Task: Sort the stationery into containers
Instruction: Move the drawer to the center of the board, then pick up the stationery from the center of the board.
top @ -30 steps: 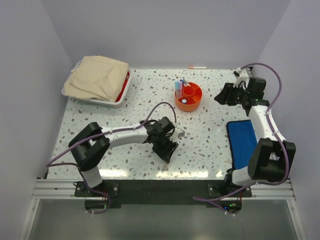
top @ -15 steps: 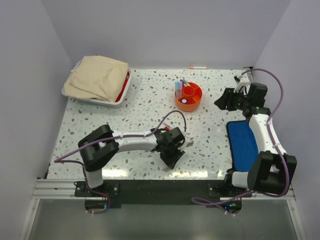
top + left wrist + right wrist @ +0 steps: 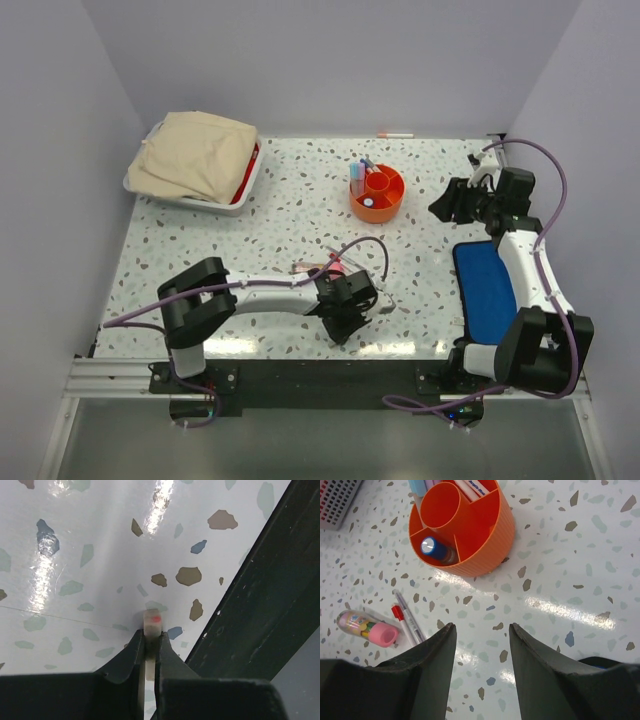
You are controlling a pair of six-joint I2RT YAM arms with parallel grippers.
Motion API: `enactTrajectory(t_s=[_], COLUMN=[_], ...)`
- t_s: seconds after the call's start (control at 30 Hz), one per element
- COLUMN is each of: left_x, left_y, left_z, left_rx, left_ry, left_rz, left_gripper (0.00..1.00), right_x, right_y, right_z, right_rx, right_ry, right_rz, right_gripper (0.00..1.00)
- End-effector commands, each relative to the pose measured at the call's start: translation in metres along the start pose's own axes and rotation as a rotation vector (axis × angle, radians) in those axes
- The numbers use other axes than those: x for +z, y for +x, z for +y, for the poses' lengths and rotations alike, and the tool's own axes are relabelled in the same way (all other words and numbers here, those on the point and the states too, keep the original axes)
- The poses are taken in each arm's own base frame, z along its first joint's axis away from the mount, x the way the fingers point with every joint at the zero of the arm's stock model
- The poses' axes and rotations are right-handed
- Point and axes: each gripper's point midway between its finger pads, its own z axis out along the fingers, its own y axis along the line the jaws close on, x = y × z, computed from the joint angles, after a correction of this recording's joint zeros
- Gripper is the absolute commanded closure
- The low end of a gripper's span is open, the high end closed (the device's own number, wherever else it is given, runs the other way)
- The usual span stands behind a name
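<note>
**Container.** One orange tub (image 3: 479,540): round, ribbed outside, with a central cup and divided compartments around it. On my overhead view it stands at about 1 o'clock from the middle of the table (image 3: 250,215).

**Contents (right wrist camera only).**
- One blue-capped marker (image 3: 433,547) stands upright in the compartment at 7 o'clock of the cup.
- Pink and blue markers (image 3: 417,485) and a white pen (image 3: 476,486) sit on the 12 o'clock side. The frame cuts them off, so I cannot count them.

**Loose stationery, 7 o'clock of the tub on the overhead view.**
- One clear tube (image 3: 357,623) has coloured bits inside and a pink cap.
- Two thin pens lie just beside it: one red-tipped pen (image 3: 402,622) and one grey pen (image 3: 405,605).
- Overhead, I see this group only as a small blur.

**Far edge (overhead view only).** One far pen (image 3: 395,134) lies at 12 o'clock of the tub.

**Left gripper** (image 3: 149,641). Its fingers are closed tight on one held pen (image 3: 152,621), thin and white with a red mark on its end. It is near the table's dark front edge, at 6 o'clock of the tub. Only the left wrist camera shows this grip.

**Right gripper** (image 3: 481,628). Its jaws stand moderately apart with nothing between them. It hangs at 3 o'clock of the tub.
</note>
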Motion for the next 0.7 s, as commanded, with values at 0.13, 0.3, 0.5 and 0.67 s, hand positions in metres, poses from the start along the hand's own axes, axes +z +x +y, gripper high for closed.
enactTrajectory(t_s=[0.13, 0.3, 0.5, 0.67], left_x=[-0.086, -0.186, -0.254, -0.24], left_y=[-0.098, -0.197, -0.252, -0.279], left_z=[0.07, 0.107, 0.128, 0.146], left_rx=[0.206, 0.37, 0.564, 0.596], left_ry=[-0.121, -0.223, -0.237, -0.172], left_rz=[-0.24, -0.662, -1.261, -1.366], left_gripper=[1.0, 1.0, 1.0, 1.0], right_x=[-0.023, -0.022, -0.014, -0.004], right_y=[-0.039, -0.044, -0.045, -0.04], right_z=[0.011, 0.015, 0.01, 0.0], right_rx=[-0.114, -0.169, -0.121, -0.149], right_ry=[0.005, -0.019, -0.008, -0.001], right_rz=[-0.052, -0.09, -0.141, -0.132], right_gripper=[0.5, 0.5, 0.5, 0.5])
